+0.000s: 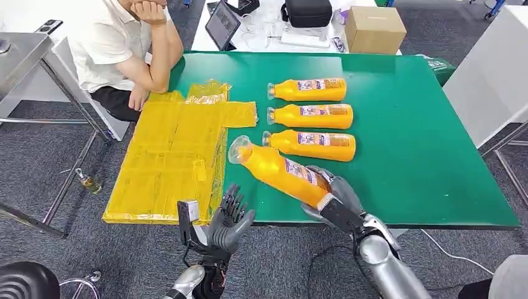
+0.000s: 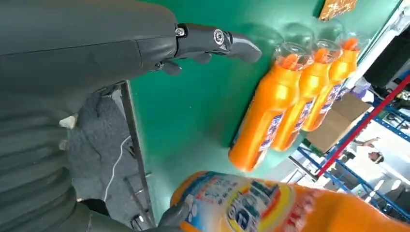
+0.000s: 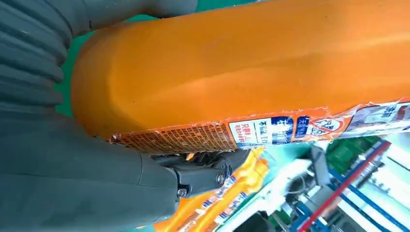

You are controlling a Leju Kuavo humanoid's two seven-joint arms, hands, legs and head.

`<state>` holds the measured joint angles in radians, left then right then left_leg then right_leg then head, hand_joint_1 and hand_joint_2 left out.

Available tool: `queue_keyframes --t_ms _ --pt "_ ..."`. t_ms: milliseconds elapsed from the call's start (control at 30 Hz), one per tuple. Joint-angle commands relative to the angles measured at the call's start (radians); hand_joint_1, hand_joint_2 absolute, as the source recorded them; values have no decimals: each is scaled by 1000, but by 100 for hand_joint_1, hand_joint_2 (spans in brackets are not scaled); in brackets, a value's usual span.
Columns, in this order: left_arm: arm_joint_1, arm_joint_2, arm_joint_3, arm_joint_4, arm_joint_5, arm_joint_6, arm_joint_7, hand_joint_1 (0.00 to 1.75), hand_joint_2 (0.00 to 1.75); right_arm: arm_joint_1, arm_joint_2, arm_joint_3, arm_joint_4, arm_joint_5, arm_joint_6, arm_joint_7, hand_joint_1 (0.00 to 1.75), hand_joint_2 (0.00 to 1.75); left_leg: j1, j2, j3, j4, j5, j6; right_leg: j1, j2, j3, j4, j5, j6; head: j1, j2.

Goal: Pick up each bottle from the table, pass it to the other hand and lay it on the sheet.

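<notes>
Handover stage. The right hand (image 1: 333, 198) grips the base end of an orange bottle (image 1: 280, 171), held tilted above the green bench (image 1: 423, 156), cap end toward the yellow sheet (image 1: 174, 156). The left hand (image 1: 229, 219) waits beside it, fingers spread and holding nothing. Three more bottles (image 1: 309, 117) lie in a row on the bench, all filled with orange liquid. Likely risk: gripped far from its middle, the full bottle may pivot or slip during the transfer.

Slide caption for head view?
Right hand holds a bottle tilted toward the open left hand.
</notes>
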<state>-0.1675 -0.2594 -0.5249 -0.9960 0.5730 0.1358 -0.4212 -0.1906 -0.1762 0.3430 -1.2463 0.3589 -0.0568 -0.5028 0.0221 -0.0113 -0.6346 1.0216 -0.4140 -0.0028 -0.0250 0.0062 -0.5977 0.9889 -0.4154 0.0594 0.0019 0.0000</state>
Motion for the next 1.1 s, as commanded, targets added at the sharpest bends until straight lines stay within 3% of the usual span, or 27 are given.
queue_keyframes --t_ms 33,200,500,767,1100 --pt "-57 22 -39 22 0 35 -24 0 175 -5 71 81 14 -26 20 -18 175 175 1 2 2 -1 -1 1 1 1 1 -1 0 -2 0 0" --pt "-47 32 -50 -122 -97 153 -143 0 175 6 131 167 115 -61 57 -3 175 175 2 3 3 0 -2 1 2 2 3 -1 -1 -3 0 0" --pt "-73 22 -78 -79 -68 110 -115 0 175 -42 132 250 132 -51 27 1 175 175 1 3 2 -1 -1 1 1 1 2 -1 0 -3 1 0" --pt "-77 35 -115 -47 -36 -40 -63 0 175 -49 130 241 130 -67 36 7 175 175 0 2 5 -1 -2 2 1 0 5 -2 -1 -4 0 0" --pt "-94 24 -110 -4 -130 20 -109 0 175 -30 125 229 113 -79 44 27 175 175 0 2 4 -1 -1 2 1 0 4 -1 -1 -3 0 0"
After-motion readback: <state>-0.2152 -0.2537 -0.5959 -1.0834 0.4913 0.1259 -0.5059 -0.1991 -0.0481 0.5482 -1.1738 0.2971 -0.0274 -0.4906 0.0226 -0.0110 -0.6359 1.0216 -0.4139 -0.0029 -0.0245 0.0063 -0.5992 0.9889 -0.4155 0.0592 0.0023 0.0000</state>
